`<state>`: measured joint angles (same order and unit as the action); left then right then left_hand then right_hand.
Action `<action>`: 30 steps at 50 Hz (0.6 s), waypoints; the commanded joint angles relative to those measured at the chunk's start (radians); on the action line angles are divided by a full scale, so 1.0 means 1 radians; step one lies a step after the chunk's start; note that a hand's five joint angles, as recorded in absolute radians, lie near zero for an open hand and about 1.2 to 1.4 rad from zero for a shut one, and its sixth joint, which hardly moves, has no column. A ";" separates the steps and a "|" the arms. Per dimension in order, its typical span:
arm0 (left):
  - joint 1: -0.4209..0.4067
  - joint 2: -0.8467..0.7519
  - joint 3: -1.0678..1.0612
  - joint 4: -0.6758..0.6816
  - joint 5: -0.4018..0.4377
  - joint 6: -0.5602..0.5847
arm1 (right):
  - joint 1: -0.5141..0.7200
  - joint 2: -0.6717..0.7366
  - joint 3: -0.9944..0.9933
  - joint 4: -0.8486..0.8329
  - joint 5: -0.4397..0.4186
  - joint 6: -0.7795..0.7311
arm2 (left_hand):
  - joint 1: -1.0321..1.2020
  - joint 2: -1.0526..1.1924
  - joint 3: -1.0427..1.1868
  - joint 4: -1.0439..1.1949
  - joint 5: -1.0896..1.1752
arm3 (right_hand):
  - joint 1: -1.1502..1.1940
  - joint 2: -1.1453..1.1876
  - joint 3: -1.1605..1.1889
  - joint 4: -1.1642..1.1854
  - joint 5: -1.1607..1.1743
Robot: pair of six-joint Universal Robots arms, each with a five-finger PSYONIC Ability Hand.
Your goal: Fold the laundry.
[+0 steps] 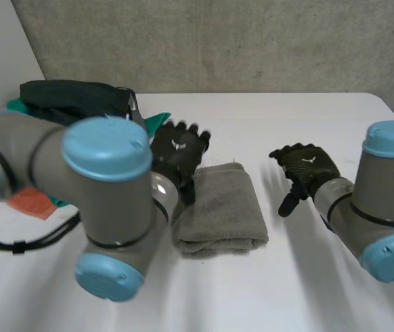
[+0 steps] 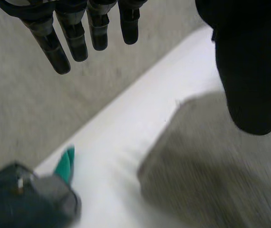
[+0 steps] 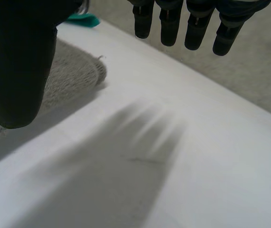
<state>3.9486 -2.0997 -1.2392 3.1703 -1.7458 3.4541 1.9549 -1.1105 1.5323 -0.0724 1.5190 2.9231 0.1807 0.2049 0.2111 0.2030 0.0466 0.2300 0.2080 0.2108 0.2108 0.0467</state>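
Left hand (image 1: 177, 153) at far-left corner of folded grey towel (image 1: 221, 207), fingers (image 2: 73, 38) straight & spread, thumb well apart, nothing held; contact w/ cloth not clear. Right hand (image 1: 306, 169) near towel's right edge, apart from it, above bare white table (image 1: 287, 290), fingers (image 3: 197, 26) straight, slightly spread, empty. Towel flat near table centre, btwn both hands, thick folded edge toward robot. Heap of dark clothes (image 1: 72, 100) at table's far-left, teal cloth (image 1: 157, 123) beneath it, orange item (image 1: 31, 202) nearer robot.

Grey-green towel (image 1: 219, 207), folded into a thick rectangle, flat on white table (image 1: 307, 124)
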 commanded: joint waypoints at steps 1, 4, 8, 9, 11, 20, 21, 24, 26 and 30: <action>0.113 0.118 -0.029 -0.018 0.495 -0.016 | 0.007 -0.052 0.169 -0.040 0.003 0.208 | 0.018 -0.006 -0.012 -0.004 -0.022 | -0.055 -0.033 -0.036 -0.036 -0.047; 0.141 0.136 -0.031 -0.051 0.639 -0.059 | 0.015 -0.051 0.202 -0.047 -0.019 0.321 | 0.030 0.006 -0.001 0.007 -0.011 | -0.055 -0.033 -0.036 -0.036 -0.047; 0.156 0.145 -0.028 -0.070 0.687 -0.125 | 0.019 -0.031 0.209 -0.081 -0.087 0.427 | 0.033 0.009 0.002 0.010 -0.008 | -0.055 -0.033 -0.036 -0.036 -0.047; 0.156 0.147 -0.028 -0.070 0.689 -0.135 | 0.022 -0.017 0.209 -0.089 -0.097 0.444 | 0.033 0.009 0.002 0.010 -0.008 | -0.055 -0.033 -0.036 -0.036 -0.047; 0.155 0.148 -0.028 -0.070 0.690 -0.145 | 0.044 0.027 0.206 -0.110 -0.118 0.471 | 0.036 0.012 0.005 0.013 -0.005 | -0.055 -0.033 -0.036 -0.036 -0.047; 0.144 0.179 -0.037 -0.069 0.686 -0.147 | 0.099 0.073 0.172 -0.167 -0.120 0.475 | 0.036 0.012 0.005 0.013 -0.005 | -0.055 -0.033 -0.036 -0.036 -0.047; 0.144 0.179 -0.037 -0.069 0.686 -0.147 | 0.101 0.081 0.169 -0.165 -0.120 0.473 | 0.036 0.012 0.005 0.013 -0.005 | -0.055 -0.033 -0.036 -0.036 -0.047; 0.144 0.179 -0.036 -0.067 0.686 -0.147 | 0.114 0.113 0.152 -0.168 -0.117 0.470 | 0.036 0.012 0.005 0.013 -0.005 | -0.055 -0.033 -0.036 -0.036 -0.047; 0.144 0.179 -0.036 -0.067 0.686 -0.147 | 0.130 0.126 0.143 -0.168 -0.114 0.470 | 0.036 0.012 0.005 0.013 -0.005 | -0.055 -0.033 -0.036 -0.036 -0.047; 0.144 0.181 -0.036 -0.067 0.686 -0.148 | 0.144 0.146 0.124 -0.184 -0.102 0.467 | 0.036 0.012 0.005 0.013 -0.005 | 0.051 0.073 0.070 0.070 0.060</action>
<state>4.0923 -1.9194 -1.2757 3.1027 -1.0605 3.3059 2.0775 -0.9962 1.6821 -0.2439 1.4024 3.3963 0.1838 0.2049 0.2111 0.2031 0.0465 0.2300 0.2079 0.2108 0.2108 0.0467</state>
